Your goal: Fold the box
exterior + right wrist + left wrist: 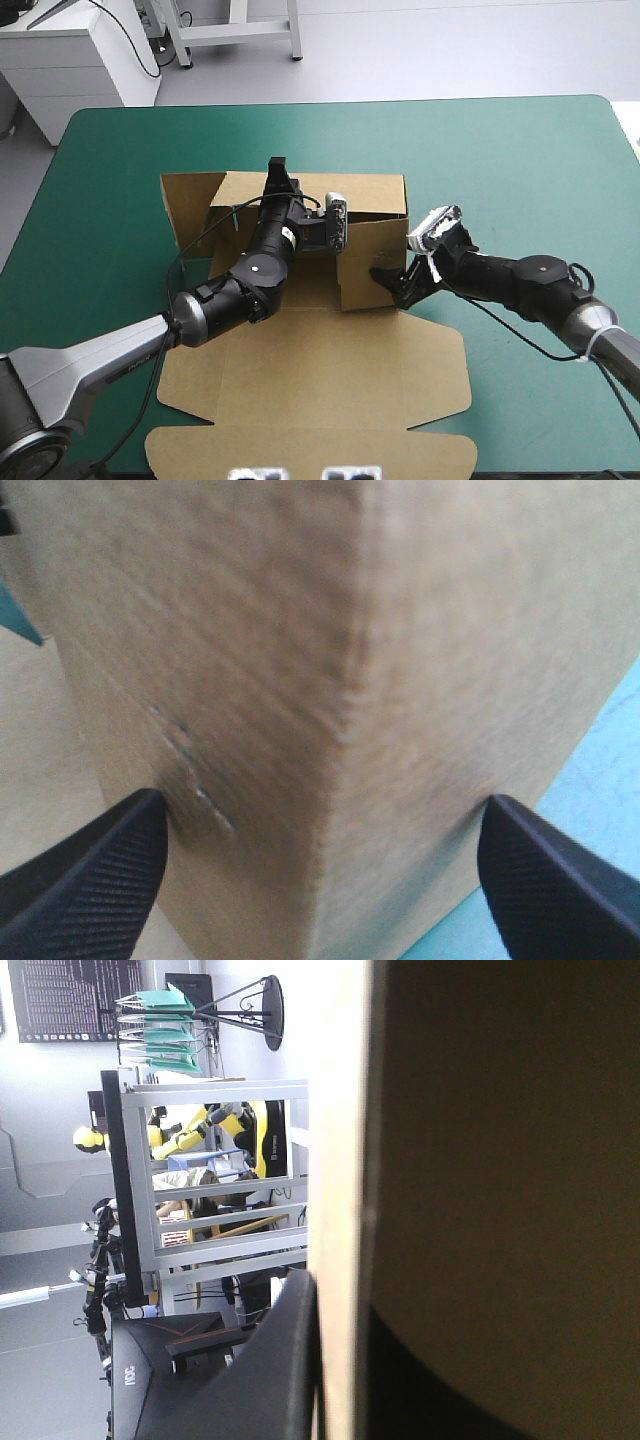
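Box (pixel 375 258): light, stiff board, likely springy at creases. Left gripper (pixel 340 1295) clamped on raised wall; right gripper (pixel 322 800) apart, straddling corner. Best hold: wall's top edge.

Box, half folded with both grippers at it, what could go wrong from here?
The right gripper is open astride a corner of the box; pushing on may dent it. The left gripper pinches one raised wall; a pull might bend it or drag the box.
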Controlling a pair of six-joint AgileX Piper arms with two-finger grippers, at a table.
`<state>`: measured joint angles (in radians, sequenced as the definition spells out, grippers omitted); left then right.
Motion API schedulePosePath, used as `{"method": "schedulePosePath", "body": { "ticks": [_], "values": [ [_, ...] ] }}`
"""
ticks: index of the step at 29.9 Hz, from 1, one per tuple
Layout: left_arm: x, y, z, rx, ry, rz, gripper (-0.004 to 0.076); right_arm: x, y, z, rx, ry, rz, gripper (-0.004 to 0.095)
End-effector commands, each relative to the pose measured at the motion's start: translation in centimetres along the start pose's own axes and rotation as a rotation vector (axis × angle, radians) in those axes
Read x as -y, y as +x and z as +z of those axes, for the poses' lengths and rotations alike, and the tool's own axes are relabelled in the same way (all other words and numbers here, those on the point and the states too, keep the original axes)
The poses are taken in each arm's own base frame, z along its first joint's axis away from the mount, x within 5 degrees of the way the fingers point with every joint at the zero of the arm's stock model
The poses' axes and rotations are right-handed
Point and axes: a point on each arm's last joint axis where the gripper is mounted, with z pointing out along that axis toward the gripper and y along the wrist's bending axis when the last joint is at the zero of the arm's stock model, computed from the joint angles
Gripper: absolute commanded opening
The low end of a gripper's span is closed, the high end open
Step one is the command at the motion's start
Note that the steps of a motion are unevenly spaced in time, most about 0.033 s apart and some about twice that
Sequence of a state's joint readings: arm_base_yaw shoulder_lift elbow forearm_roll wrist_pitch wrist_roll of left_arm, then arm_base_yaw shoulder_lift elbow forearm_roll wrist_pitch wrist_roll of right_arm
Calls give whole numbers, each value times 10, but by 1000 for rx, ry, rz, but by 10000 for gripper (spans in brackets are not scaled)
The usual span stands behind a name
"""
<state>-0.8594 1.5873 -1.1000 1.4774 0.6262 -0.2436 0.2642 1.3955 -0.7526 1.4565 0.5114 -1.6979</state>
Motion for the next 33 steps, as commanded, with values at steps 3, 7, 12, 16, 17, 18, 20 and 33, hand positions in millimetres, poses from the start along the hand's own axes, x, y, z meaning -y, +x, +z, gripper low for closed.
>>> {"method": "schedulePosePath", "body": {
  "ticks": [3,7,12,16,17,18,20,33],
  "values": [
    [-20,1,-11,23,-68,-33,-8,-6,-28,6,35,155,-66,762],
    [-20,1,-11,25,-67,-82,-8,-5,-28,6,32,199,-60,655],
    [-20,1,-11,25,-67,-89,-8,-4,-28,6,32,214,-54,333],
    [-20,0,-11,30,-66,-89,-8,-4,-28,6,33,214,-47,43],
    [-20,0,-11,32,-65,-89,-8,-4,-28,6,33,214,-47,-5],
    [-20,-1,-11,41,-63,-88,-8,-4,-28,6,34,214,-44,-16],
    [-19,-2,-11,55,-58,-92,-8,-4,-28,6,34,214,-44,-18],
    [-23,-20,-31,195,-50,-163,395,1,-29,5,55,263,32,-18]
  ]
}}
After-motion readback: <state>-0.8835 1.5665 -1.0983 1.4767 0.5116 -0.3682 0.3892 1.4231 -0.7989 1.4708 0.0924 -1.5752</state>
